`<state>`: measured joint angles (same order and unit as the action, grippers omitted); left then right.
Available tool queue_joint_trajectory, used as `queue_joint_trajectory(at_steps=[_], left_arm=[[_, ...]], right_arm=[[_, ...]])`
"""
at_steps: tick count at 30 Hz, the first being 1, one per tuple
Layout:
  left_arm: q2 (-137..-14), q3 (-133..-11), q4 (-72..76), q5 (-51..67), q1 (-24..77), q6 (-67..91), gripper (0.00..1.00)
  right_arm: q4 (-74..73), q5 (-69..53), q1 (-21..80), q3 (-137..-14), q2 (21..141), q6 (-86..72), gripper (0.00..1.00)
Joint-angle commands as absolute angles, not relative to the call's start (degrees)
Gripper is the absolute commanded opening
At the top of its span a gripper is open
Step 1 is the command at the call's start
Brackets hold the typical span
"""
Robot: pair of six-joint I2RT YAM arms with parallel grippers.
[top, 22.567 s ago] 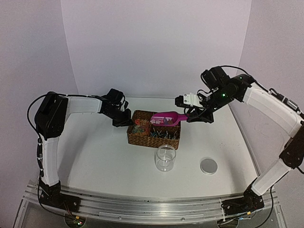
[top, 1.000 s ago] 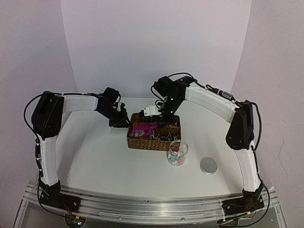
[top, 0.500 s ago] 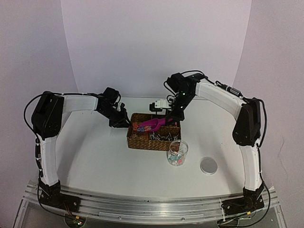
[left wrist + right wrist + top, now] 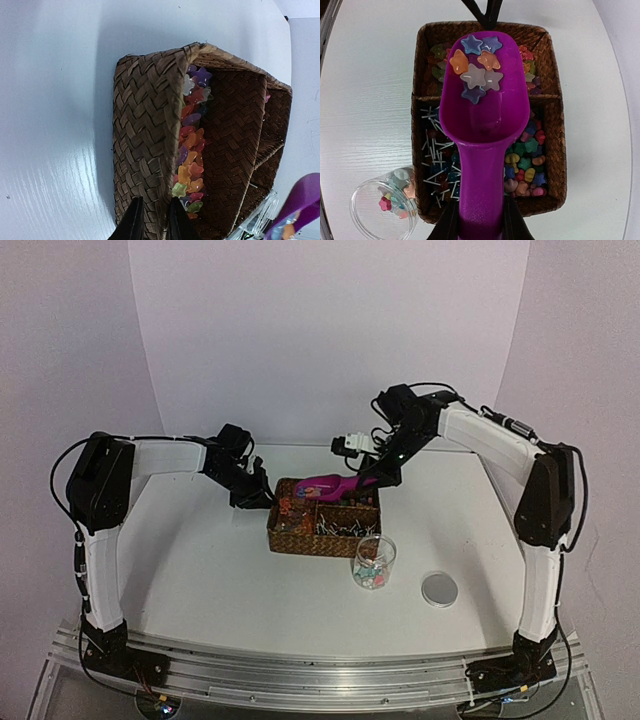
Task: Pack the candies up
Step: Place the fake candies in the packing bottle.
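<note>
On the left, the left end effector (image 4: 152, 225) is closed narrowly over the outer wall of the wicker basket (image 4: 320, 537), one finger outside and one inside, pinning the basket to the white surface (image 4: 200, 570). The compartment just inside that wall is full of star-shaped candies (image 4: 476, 70), and more lie in the neighbouring compartment. A third compartment holds thin white-sticked lollipops (image 4: 437, 160).

Above the basket hangs the magenta scoop (image 4: 482, 115), its handle clamped between the fingers of the right end effector (image 4: 479, 222). A small heap of candies, orange, blue and pale, sits in the bowl near its front lip. This is the carry step, with the load lifted and not yet at the jar.

Nearer the arms and a little to the right stands the clear jar (image 4: 373, 562), upright and open, with a few candies already at the bottom. Its lid (image 4: 439, 588) lies flat further right, apart from it.

The risks lie in the transfer. The candies rest loose near the scoop's lip, so a forward dip or a quick swing could shed them into the lollipop compartment or onto the surface. The scoop's bowl looks about as wide as the jar's mouth, so an off-centre pour would likely spill over the rim. Nothing holds the jar, and a nudge from the scoop could tip it
</note>
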<state>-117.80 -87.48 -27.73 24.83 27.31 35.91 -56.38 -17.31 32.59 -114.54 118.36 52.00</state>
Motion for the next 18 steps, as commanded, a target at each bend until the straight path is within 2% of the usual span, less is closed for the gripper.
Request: queue_joint_trajectory(at_steps=[1,18], left_arm=[[-116.13,-86.72,-26.86,23.99,26.54,35.9,0.17],[-115.84,-85.96,-26.63,24.51,26.49,36.21,0.17]], right_arm=[[-52.53,-22.59,31.29,-111.8,109.75,50.67,0.0],[-52.95,-22.16,25.97,-80.98,80.64,51.53,0.0]])
